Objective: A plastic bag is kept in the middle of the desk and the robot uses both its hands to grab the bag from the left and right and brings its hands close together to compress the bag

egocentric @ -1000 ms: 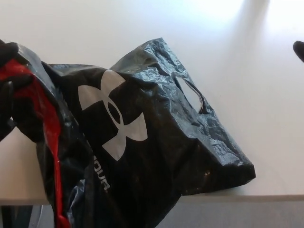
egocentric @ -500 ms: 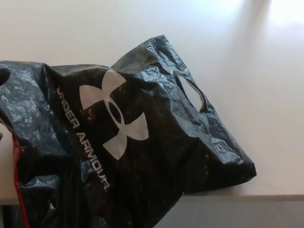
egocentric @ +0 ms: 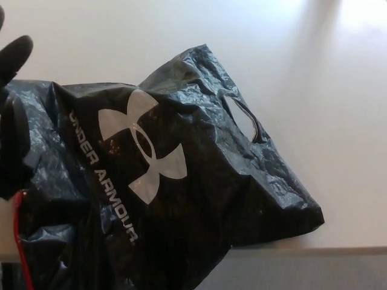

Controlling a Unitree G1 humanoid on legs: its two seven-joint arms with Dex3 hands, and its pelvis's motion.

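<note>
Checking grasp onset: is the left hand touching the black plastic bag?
Cannot tell. In the head view the left hand overlaps the black plastic bag's left edge, black against black, so neither contact nor a gap shows.

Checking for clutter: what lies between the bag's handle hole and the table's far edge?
Only bare white table beyond the bag and its handle hole, in the head view.

Pretty bright shot, light pouring in from the top right and blowing out the white worktop (egocentric: 338, 36) there. The black plastic bag (egocentric: 199, 181) shows small glossy highlights on its crinkles. The left hand (egocentric: 13, 66) at the edge looks soft and blurry.
</note>
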